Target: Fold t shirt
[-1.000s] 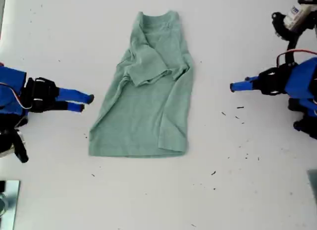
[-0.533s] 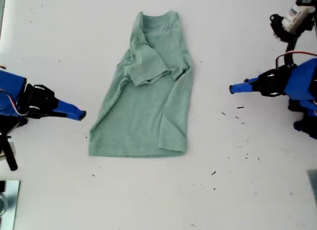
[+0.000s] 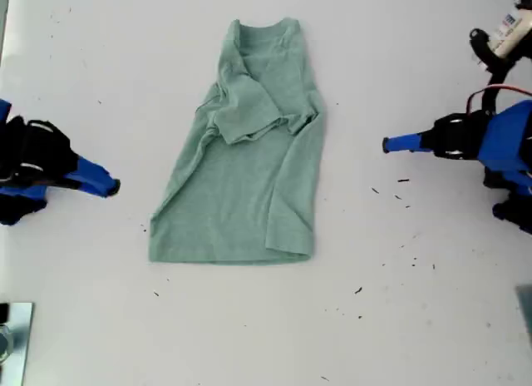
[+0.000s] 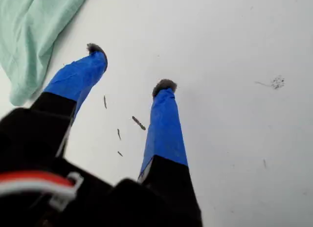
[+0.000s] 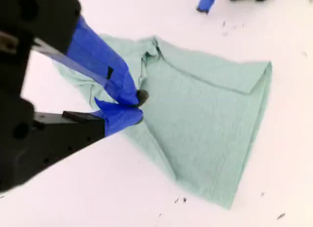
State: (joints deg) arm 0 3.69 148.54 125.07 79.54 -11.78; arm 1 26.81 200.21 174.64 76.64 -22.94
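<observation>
1st hand [image 4: 130,66] is half open, 2nd hand [image 5: 138,107] is pinching shut on nothing, both sitting off the t shirt [image 3: 249,153]. Imo next is grabbing both hem corners evenly and lifting twd the collar, w/o dragging on the table [image 3: 399,319].

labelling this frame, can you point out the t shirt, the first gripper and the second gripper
t shirt [image 3: 241,195]: exterior view, on the flat lower body panel.
my first gripper [image 4: 129,68]: first wrist view, midway between the two blue fingertips.
my second gripper [image 5: 139,107]: second wrist view, where the blue fingertips meet.
</observation>
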